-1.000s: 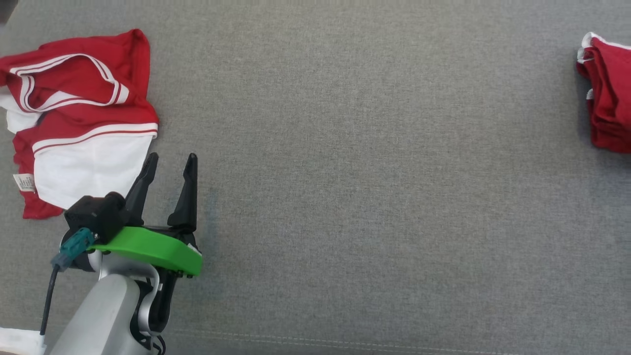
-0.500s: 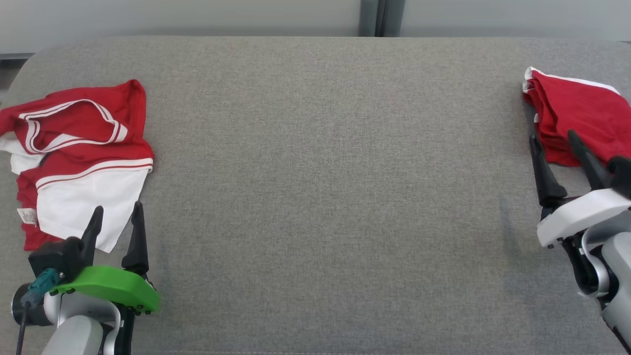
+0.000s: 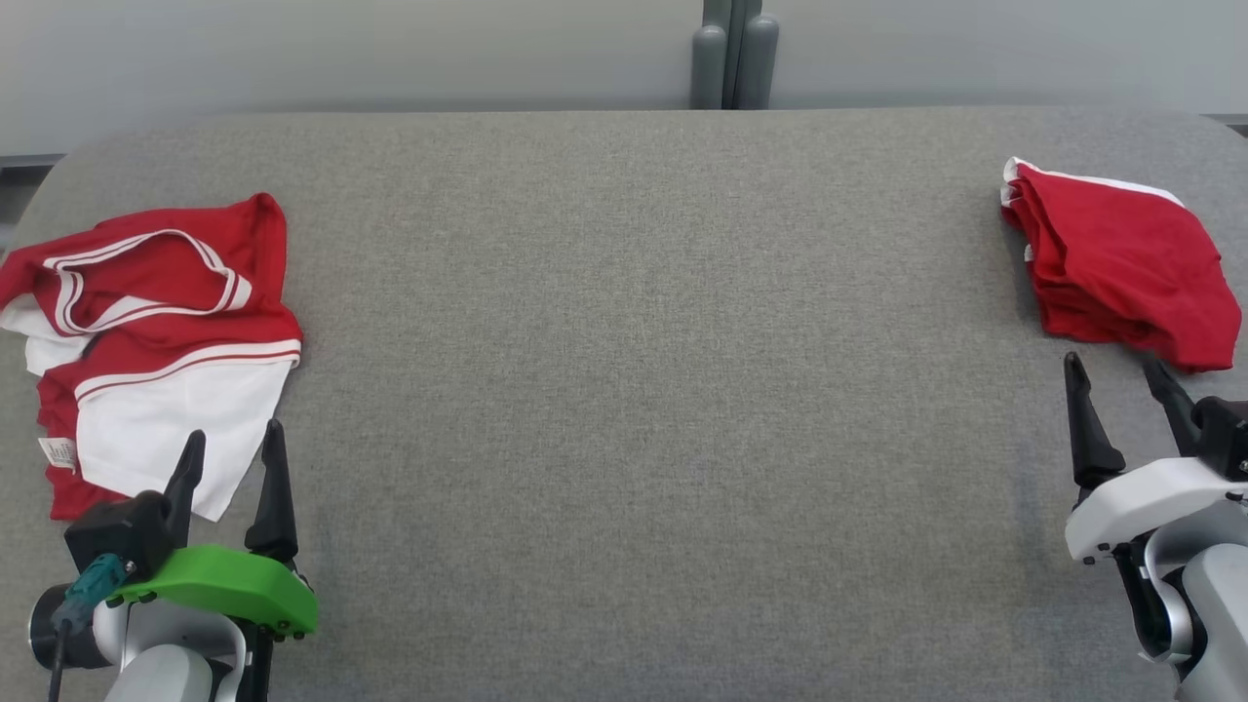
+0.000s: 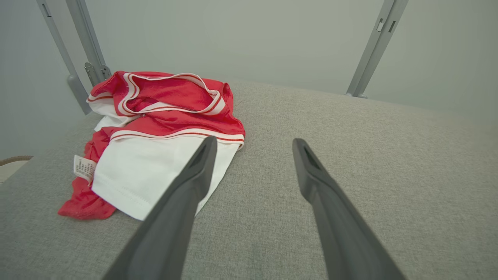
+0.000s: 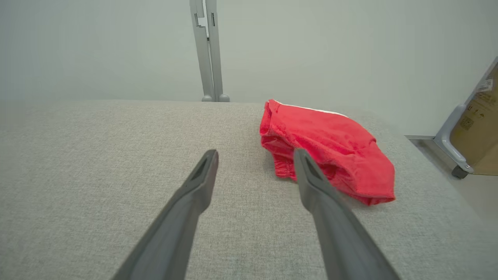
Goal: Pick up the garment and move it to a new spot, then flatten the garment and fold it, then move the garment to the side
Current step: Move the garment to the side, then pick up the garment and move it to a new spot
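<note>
A grey cloth-covered table (image 3: 643,341) carries two pieces of clothing, one at each end. At the table's left end lies the crumpled garment (image 3: 166,322), red with white stripes and a broad white panel. It is bunched up, its striped opening gapes toward the table's far edge, and a small label (image 3: 57,451) shows on the side toward the table's left edge. At the table's right end sits the folded garment (image 3: 1121,263), a compact red bundle with a thin white edge along its far side.

The left claw (image 3: 235,431), with a green cover on its wrist, stands at the table's near-left corner. Its two dark fingers are spread apart and hold nothing. One fingertip overlaps the near corner of the white panel, but I cannot tell whether it touches the cloth.

The right claw (image 3: 1111,361), under a white cover, stands at the table's near-right corner. Its fingers are likewise spread and empty, and the tips stop just short of the folded garment.

Behind the middle of the table's far edge rises a grey post (image 3: 731,58).
</note>
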Robot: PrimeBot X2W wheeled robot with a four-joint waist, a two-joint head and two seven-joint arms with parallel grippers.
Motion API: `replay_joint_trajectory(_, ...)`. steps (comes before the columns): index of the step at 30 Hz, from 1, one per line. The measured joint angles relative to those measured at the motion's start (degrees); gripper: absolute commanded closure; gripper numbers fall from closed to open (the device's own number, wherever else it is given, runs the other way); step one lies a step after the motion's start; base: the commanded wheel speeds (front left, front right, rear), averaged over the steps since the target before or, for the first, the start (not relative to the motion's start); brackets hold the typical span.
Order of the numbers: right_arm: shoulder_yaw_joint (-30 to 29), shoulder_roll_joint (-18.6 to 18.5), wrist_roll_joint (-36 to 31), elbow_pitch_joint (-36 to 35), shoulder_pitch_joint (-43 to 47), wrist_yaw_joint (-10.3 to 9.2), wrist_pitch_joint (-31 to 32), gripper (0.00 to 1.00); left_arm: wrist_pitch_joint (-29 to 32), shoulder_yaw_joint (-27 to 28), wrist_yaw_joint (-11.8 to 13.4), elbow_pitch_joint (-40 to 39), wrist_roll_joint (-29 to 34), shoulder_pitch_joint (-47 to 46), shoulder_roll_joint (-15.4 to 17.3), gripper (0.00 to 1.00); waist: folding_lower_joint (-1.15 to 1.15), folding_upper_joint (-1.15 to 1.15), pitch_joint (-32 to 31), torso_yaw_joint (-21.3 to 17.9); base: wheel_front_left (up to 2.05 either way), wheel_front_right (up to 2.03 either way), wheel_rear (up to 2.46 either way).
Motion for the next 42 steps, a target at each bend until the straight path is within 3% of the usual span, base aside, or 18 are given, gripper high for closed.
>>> replay_joint_trajectory(14,-4.99,2.94,-8.57,-5.28,6.97,-0.01,0.00,0.00,0.00,1.79,-1.09,-0.15,1.92,2.64,-2.25,0.00,0.00,0.00,-3.79,0.29,0.00,0.00,0.00)
replay_joint_trajectory(33,-6.95,5.46,-12.49,-8.71,11.09,0.00,0.00,0.00,0.00,4.03,-3.61,-0.44,5.05,3.57,-4.23,0.00,0.00,0.00,-4.11,2.80,0.00,0.00,0.00)
replay_joint_trajectory(42,-1.89,7.16,-14.88,-9.38,10.27,2.82,0.00,0.00,0.00,5.95,-3.60,-0.11,5.45,3.65,-5.97,0.00,0.00,0.00,-4.76,6.90,0.00,0.00,0.00)
